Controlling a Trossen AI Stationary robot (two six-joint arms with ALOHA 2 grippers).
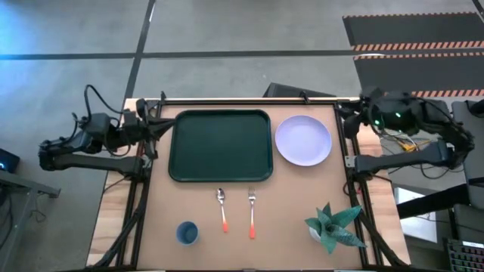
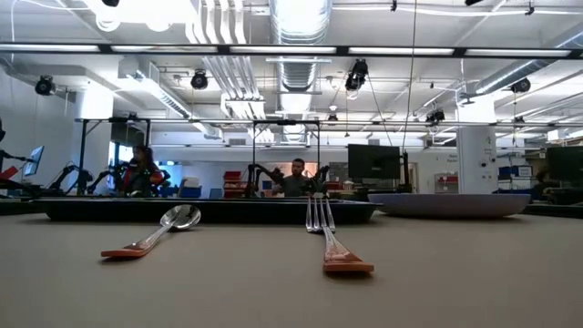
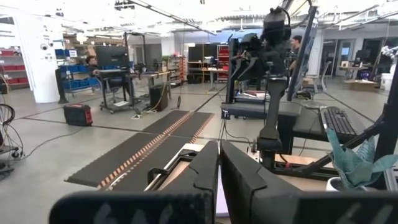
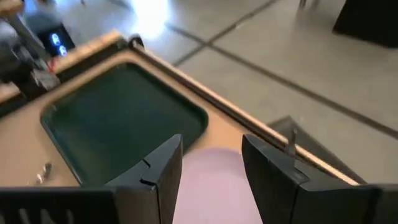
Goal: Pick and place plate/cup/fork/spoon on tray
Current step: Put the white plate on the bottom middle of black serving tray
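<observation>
The dark green tray (image 1: 220, 146) is seen bare at the far middle of the desk (image 1: 295, 204), with the plate (image 1: 302, 140) just beside it on the right. The spoon (image 1: 222, 209) and the fork (image 1: 252, 213) are laid side by side nearer the front, with the blue cup (image 1: 187, 232) to their left and a potted plant (image 1: 332, 226) at the front right. The left tool (image 3: 219, 180) is held nearly closed at the desk's far left edge, while the right tool (image 4: 211, 168) is held partly open at the far right, above the plate.

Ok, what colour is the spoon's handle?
Orange-red, below a silver bowl; the spoon shows best in the high view.
</observation>
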